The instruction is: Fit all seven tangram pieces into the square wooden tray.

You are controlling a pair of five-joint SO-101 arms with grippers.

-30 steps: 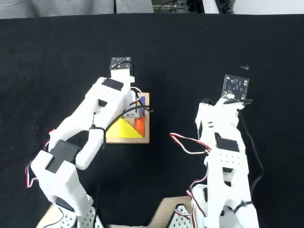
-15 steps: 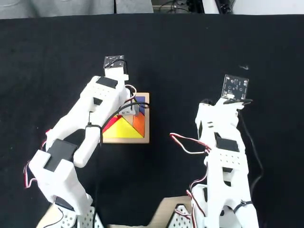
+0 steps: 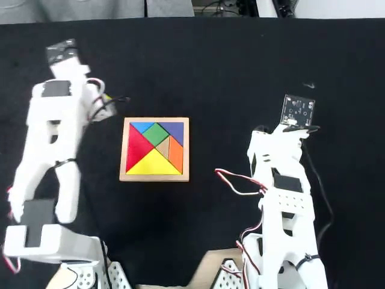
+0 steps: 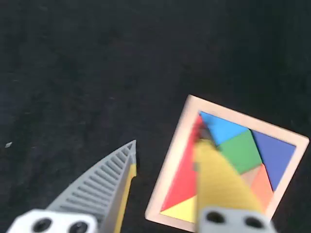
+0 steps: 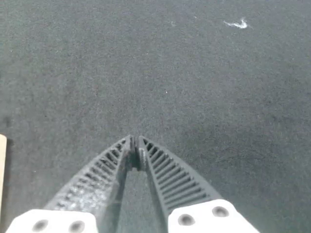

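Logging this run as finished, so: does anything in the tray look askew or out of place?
Nothing stands out. All seven tangram pieces lie flat inside the square wooden tray, filling it with no visible gaps or overlaps.

Left arm (image 3: pixel 51 144) stretched up the frame's left edge; left gripper (image 4: pixel 166 144) fingers spread apart. Right arm (image 3: pixel 283 180) at lower right; right gripper (image 5: pixel 134 141) fingertips pressed together.

The high camera looks down over the whole desk (image 3: pixel 228 72). Both wrist cameras face the desk from close; left wrist and high views share the tray (image 3: pixel 155 178).
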